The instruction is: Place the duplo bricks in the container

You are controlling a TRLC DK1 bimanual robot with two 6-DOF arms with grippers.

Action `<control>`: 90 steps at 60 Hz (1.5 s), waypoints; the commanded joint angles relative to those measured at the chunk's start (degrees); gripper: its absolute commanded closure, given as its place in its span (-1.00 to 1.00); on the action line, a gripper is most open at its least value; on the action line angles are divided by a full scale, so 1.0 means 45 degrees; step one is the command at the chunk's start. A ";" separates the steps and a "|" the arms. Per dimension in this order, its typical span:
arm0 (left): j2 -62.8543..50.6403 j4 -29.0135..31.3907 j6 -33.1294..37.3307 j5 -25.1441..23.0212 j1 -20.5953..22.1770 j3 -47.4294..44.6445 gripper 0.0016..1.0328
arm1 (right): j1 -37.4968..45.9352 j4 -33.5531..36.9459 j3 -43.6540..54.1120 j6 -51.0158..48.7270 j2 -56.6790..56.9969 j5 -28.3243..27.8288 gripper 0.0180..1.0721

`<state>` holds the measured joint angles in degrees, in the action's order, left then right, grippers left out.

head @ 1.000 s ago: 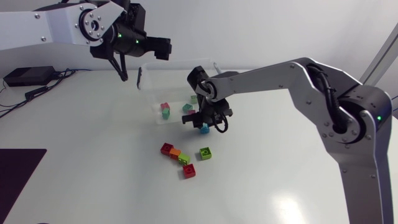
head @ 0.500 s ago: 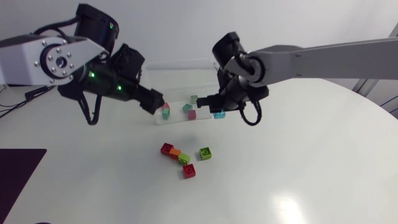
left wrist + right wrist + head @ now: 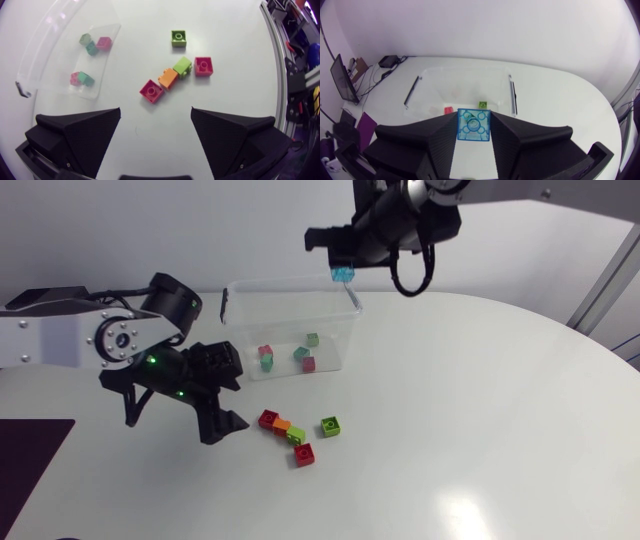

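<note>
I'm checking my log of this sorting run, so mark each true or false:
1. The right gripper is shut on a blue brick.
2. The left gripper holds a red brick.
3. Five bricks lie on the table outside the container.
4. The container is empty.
1. True. The right gripper clamps the blue brick from two sides, above the container.
2. False. The left gripper is open and holds nothing; the red brick lies on the table ahead of it.
3. True. The loose bricks number five: two red, two green, one orange.
4. False. Several small bricks already lie inside it.
</note>
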<state>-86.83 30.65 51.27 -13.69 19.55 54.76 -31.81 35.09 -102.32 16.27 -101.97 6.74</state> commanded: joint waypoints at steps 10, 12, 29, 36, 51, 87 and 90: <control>-0.1975 0.0219 0.2826 -0.0199 -0.0165 0.0565 -0.88 | -0.0098 0.0307 -0.2496 -0.0100 -0.2671 0.0259 0.33; -0.2131 0.0219 0.3022 -0.0219 -0.0204 0.0702 -0.88 | -0.0040 0.0327 -0.2828 -0.0100 -0.3062 0.0259 0.33; -0.2912 0.0200 0.3510 -0.0551 -0.0302 0.1463 -0.88 | 0.0409 0.1245 -0.5230 0.0056 -0.5562 0.0279 0.33; -0.3127 0.0180 0.3647 -0.0570 -0.0243 0.1600 -0.88 | 0.0546 0.1557 -0.5972 0.0075 -0.6206 0.0279 0.33; -0.3537 0.0180 0.3803 -0.0570 0.0108 0.1678 -0.87 | 0.0644 0.2807 -0.7301 0.0290 -0.6851 0.0298 -0.86; -0.5119 -0.0132 0.4272 -0.0160 0.0480 0.3006 -0.82 | 0.0683 0.1186 -0.0015 -0.0706 -0.1226 -0.0639 -0.90; -0.5275 -0.0054 0.4311 -0.0082 0.0577 0.3124 -0.80 | 0.0722 0.0874 0.1078 -0.0843 -0.0562 -0.0815 -0.90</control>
<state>-108.29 30.06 68.38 -14.44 21.23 66.72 -29.08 40.36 -104.25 14.02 -108.88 4.08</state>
